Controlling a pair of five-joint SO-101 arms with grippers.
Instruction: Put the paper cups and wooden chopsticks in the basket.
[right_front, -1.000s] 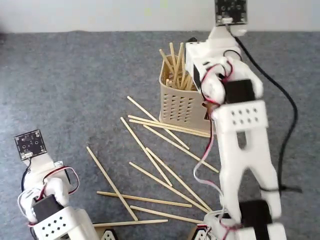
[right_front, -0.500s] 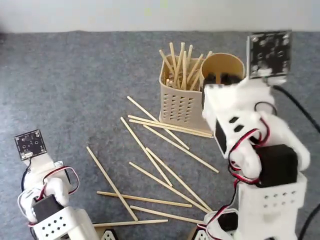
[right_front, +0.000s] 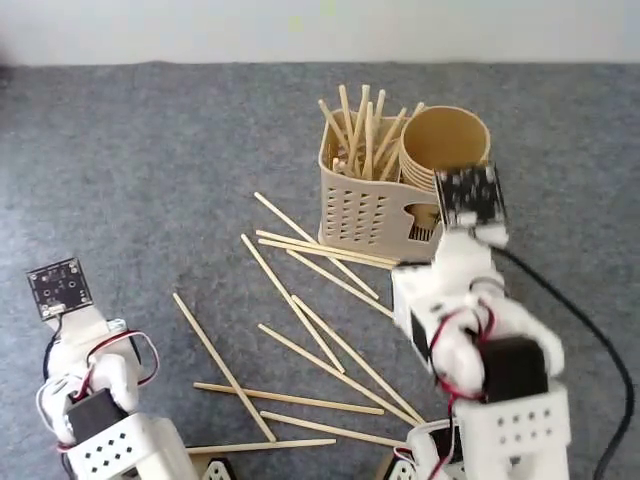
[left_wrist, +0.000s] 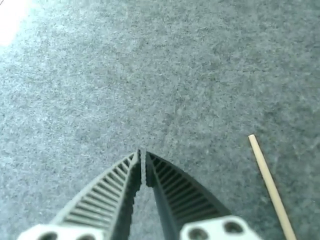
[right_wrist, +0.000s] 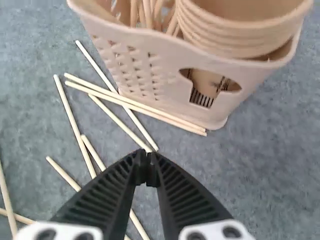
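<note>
A tan slotted basket (right_front: 365, 215) stands in the upper middle of the high view. A stack of paper cups (right_front: 445, 140) sits upright in its right half. A bundle of wooden chopsticks (right_front: 368, 135) stands on end in its left half, fanning out above the rim.

Nearly a dozen loose chopsticks (right_front: 290, 398) lie scattered flat on the grey carpet (right_front: 150, 180). They spread from the foot of the basket down toward the lower middle of the frame, and several cross one another.

The right arm (right_front: 470, 340) rises in the lower right of the high view, just below the basket. In its wrist view the right gripper (right_wrist: 146, 167) has its black ribbed jaws pressed together with nothing between them. It points at the carpet near the basket's front wall (right_wrist: 150, 65), with the cups (right_wrist: 235, 35) beyond. Two chopsticks (right_wrist: 135, 103) lie along the basket's base, apart from the gripper tips.

The left arm (right_front: 85, 400) sits in the lower left corner, well apart from the basket. The left gripper (left_wrist: 143, 167) is likewise closed and empty over bare carpet, with one chopstick end (left_wrist: 270, 187) lying near it, not touching.
</note>
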